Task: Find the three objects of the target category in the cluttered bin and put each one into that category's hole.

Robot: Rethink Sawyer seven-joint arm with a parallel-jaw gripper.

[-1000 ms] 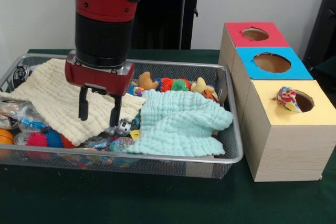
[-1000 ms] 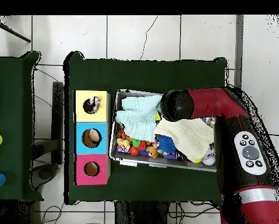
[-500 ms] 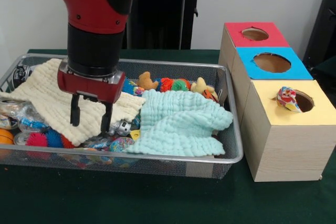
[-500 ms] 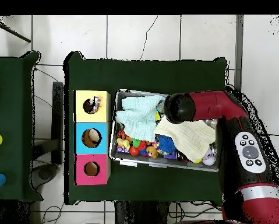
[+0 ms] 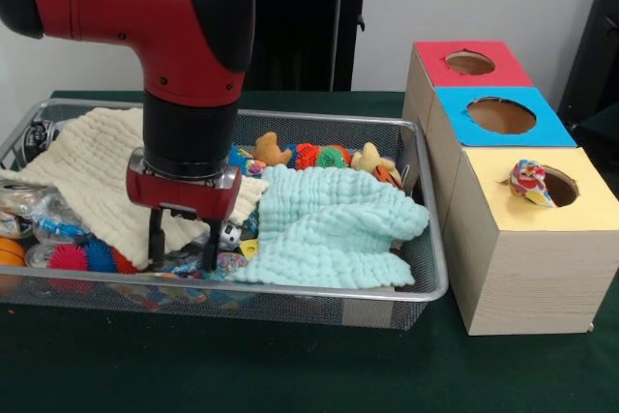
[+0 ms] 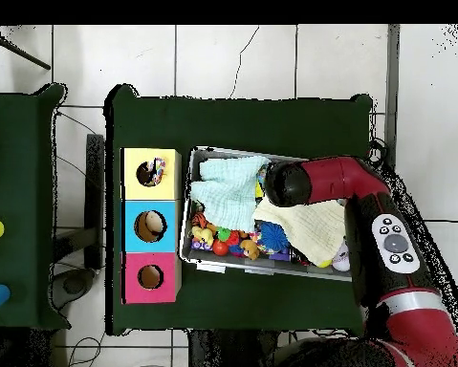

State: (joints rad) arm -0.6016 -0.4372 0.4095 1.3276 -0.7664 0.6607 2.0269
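The wire mesh bin [image 5: 290, 291] holds a cream waffle cloth [image 5: 87, 171], a mint waffle cloth [image 5: 329, 224] and many small toys. My gripper [image 5: 182, 249] is open and points straight down. Its fingertips [image 5: 155, 250] are low in the bin at the cream cloth's front edge, among small toys, and hold nothing. One printed fabric piece [image 5: 528, 182] hangs on the rim of the round hole [image 5: 561, 187] of the yellow-faced box [image 5: 542, 239]. It also shows in the overhead view [image 6: 154, 172]. I cannot pick out any other printed pieces in the clutter. In the overhead view the arm [image 6: 299, 183] hides the gripper.
The blue-faced box [image 5: 503, 115] and the red-faced box [image 5: 469, 63] stand behind the yellow one, right of the bin. Spiky balls [image 5: 82, 256] lie at the bin's front left and plush toys [image 5: 319, 155] along its back wall. A dark green cloth [image 5: 290, 365] covers the table.
My gripper has come down into the bin, from above the cream cloth to its front edge. It has stayed open. The cloths and boxes have not moved.
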